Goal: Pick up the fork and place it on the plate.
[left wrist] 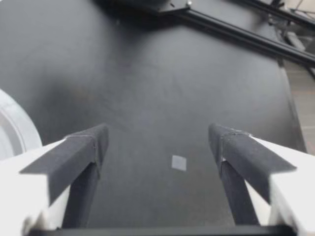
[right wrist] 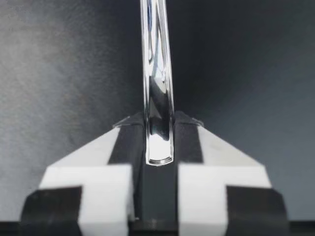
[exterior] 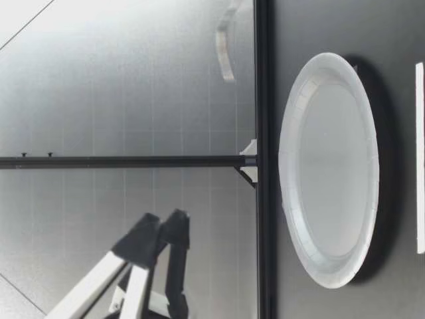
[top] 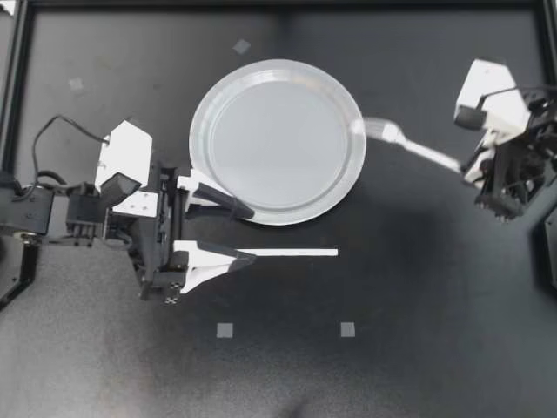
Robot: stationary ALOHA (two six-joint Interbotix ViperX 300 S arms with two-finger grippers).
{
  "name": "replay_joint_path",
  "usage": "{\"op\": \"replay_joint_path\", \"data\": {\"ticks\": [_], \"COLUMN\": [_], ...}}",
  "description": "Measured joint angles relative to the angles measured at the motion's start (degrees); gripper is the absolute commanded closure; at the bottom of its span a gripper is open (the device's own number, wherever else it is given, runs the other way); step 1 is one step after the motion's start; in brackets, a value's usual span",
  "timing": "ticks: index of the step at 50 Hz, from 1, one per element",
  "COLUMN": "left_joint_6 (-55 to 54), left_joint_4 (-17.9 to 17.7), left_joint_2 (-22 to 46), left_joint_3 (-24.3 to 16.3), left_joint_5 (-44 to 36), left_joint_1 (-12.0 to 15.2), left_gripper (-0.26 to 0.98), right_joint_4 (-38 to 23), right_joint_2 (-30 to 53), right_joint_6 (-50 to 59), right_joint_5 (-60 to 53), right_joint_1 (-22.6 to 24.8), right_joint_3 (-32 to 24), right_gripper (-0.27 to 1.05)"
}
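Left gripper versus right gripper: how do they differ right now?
My left gripper is open and empty; my right gripper is shut on the fork. My left gripper has one finger over the rim of the plate; my right gripper stands off from the plate, with only the fork's head reaching its rim. Both point toward the table's middle, from opposite sides.

I have the plate mid-table. My left gripper is at its left, one jaw over the rim, the other at the end of a strip beside the plate. My right gripper stands to the right, the fork reaching from it to the rim
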Motion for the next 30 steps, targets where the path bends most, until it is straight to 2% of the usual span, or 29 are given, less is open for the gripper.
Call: {"op": "replay_joint_path", "data": {"ticks": [11,30], "left_joint_6": [0.2,0.2], "left_joint_4": [0.0,0.1], "left_joint_2": [-2.2,-2.5], "left_joint_3": [1.8,3.8], "left_joint_5": [-0.9,-3.6], "left_joint_1": [-0.1,-0.1], "left_gripper": [0.02,0.02], "right_joint_4": [6.3,6.9], "right_joint_2": [5.1,17.3], "right_joint_6": [3.3,6.6], "right_joint_5": [-1.8,-2.9], "right_joint_1": [0.6,3.0], "right_joint_3": [2.0,-2.0], "right_gripper": [0.73,0.73]}}
